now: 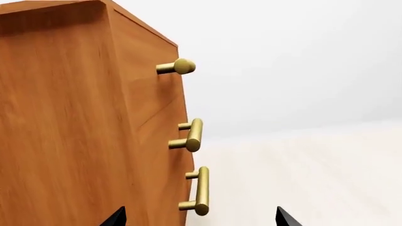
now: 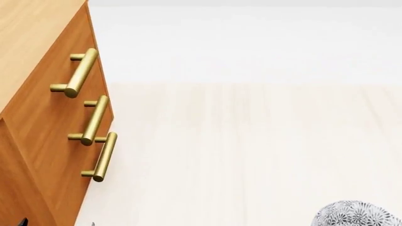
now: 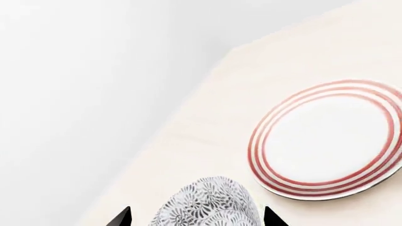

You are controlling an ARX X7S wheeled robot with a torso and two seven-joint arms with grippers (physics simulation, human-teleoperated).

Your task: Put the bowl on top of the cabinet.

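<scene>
Seen from the left wrist, the orange-brown cabinet (image 1: 82, 122) fills half the frame, three brass handles (image 1: 191, 136) jutting from its drawer fronts; the two black tips of the left gripper (image 1: 199, 217) stand wide apart with nothing between them, beside the cabinet's lower edge. From the head camera, the cabinet (image 2: 44, 117) rises at left with its lighter wood top, while the floral-patterned bowl (image 2: 358, 214) sits on the pale tabletop (image 2: 251, 150) at the lower right corner, well apart from the cabinet. At the right wrist, the right gripper (image 3: 196, 217) spreads wide on either side of the bowl (image 3: 207, 205), whether touching it cannot be told; a red-ringed white plate (image 3: 330, 139) lies just beside.
</scene>
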